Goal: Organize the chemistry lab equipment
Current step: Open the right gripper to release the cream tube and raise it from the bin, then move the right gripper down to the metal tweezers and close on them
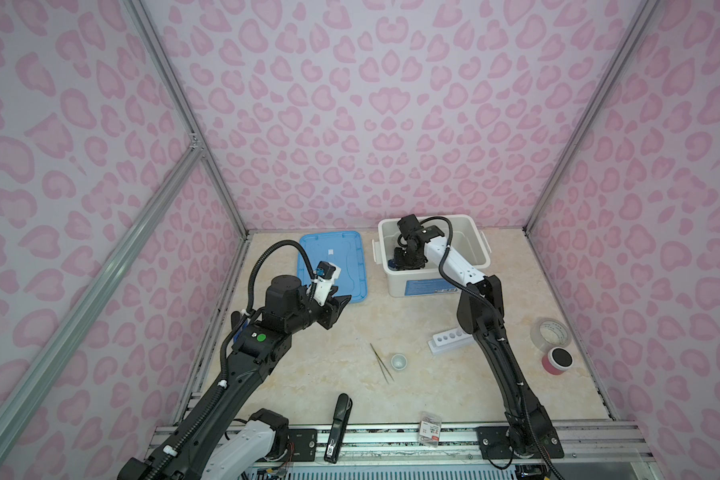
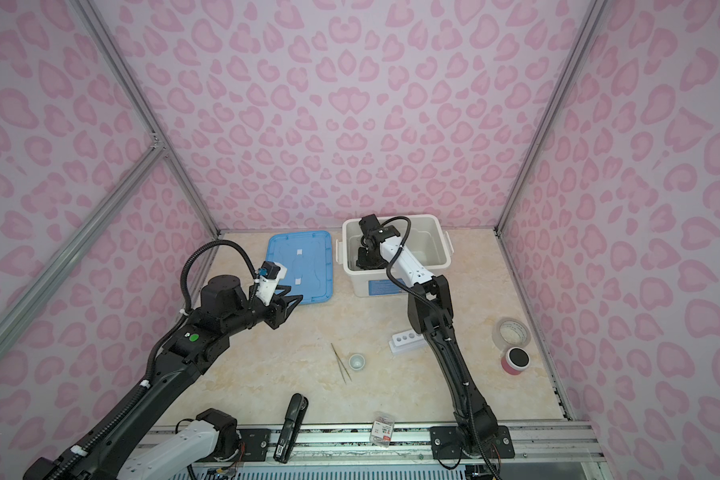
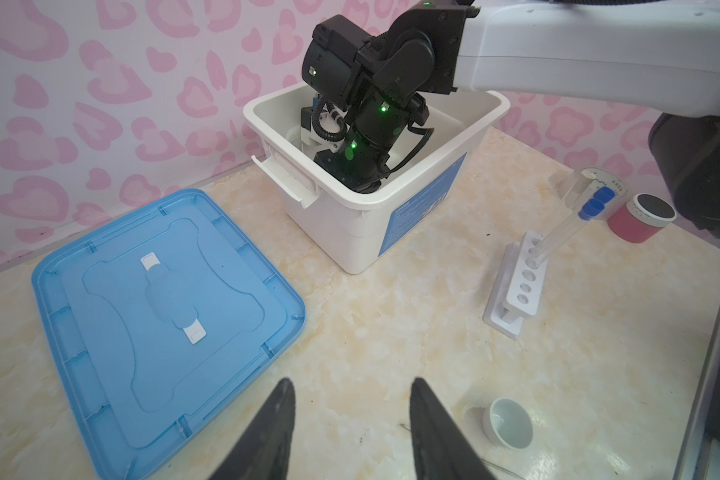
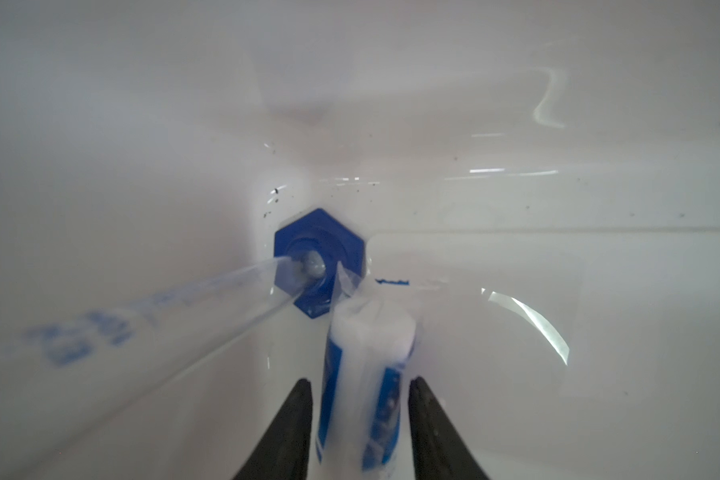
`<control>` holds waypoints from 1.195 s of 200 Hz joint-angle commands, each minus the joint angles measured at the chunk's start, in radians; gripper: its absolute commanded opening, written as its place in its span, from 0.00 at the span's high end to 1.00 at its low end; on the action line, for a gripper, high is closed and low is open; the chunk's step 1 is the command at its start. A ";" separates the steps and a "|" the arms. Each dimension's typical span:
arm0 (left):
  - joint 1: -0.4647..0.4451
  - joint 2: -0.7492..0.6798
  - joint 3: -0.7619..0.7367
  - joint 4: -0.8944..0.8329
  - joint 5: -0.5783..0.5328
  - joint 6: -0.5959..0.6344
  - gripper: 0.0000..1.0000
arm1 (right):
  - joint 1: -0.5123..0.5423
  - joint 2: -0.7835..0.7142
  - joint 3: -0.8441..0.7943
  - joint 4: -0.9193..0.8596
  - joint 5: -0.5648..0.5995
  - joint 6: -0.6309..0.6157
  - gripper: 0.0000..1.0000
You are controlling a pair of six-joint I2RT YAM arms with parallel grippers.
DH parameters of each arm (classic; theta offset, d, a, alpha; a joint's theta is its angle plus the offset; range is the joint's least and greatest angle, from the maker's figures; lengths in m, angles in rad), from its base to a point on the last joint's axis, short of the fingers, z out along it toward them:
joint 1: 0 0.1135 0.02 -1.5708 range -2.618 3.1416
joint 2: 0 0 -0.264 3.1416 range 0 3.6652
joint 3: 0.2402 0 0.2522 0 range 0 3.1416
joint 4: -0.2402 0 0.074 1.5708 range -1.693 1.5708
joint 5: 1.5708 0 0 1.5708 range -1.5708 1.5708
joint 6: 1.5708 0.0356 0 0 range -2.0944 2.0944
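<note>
Lab equipment on marble-look counter [image 1: 391,316], part binned, listed left to right.

Left claw [image 3: 352,382]: jaws apart, holding nothing, above the counter just beside the blue lid [image 1: 333,266], which lies flat. Metal tweezers [image 1: 381,362]: flat on the counter mid-field, just beside the tiny white cup [image 1: 399,361], which stands mouth up. White bin [image 1: 433,253]: at the back, with the right claw [image 4: 361,381] lowered inside. Its jaws stand apart on either side of the white blue-labelled bottle [image 4: 366,332], with a thin gap showing each side in the blurred view. Blue-based cylinder [image 4: 225,299]: in the bin, base in a corner. Six-hole white rack [image 1: 449,340]: in front of the bin, holding blue-capped clear tubes [image 3: 558,237] that lean. Tape rolls [image 1: 551,330]: far right.
</note>
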State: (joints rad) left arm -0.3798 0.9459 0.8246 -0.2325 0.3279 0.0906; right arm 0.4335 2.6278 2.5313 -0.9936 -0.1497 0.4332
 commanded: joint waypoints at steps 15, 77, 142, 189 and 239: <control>-0.001 -0.010 -0.004 0.010 0.000 0.005 0.53 | -0.003 -0.043 -0.005 -0.014 0.015 -0.015 0.57; -0.001 -0.017 -0.004 0.013 0.006 0.003 0.53 | -0.010 -0.129 -0.005 -0.039 0.033 -0.037 0.56; 0.000 -0.010 0.009 0.017 0.045 0.006 0.52 | -0.009 -0.299 -0.067 -0.036 0.069 -0.121 0.58; 0.000 0.002 0.028 0.002 0.059 0.022 0.52 | 0.032 -0.529 -0.290 0.032 0.133 -0.245 0.56; 0.001 0.004 -0.001 0.002 0.068 0.013 0.52 | 0.191 -0.897 -0.770 0.283 0.234 -0.378 0.53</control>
State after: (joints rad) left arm -0.3798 0.9497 0.8368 -0.2375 0.3782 0.1017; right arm 0.5724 1.8442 1.9152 -0.8692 0.0109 0.1413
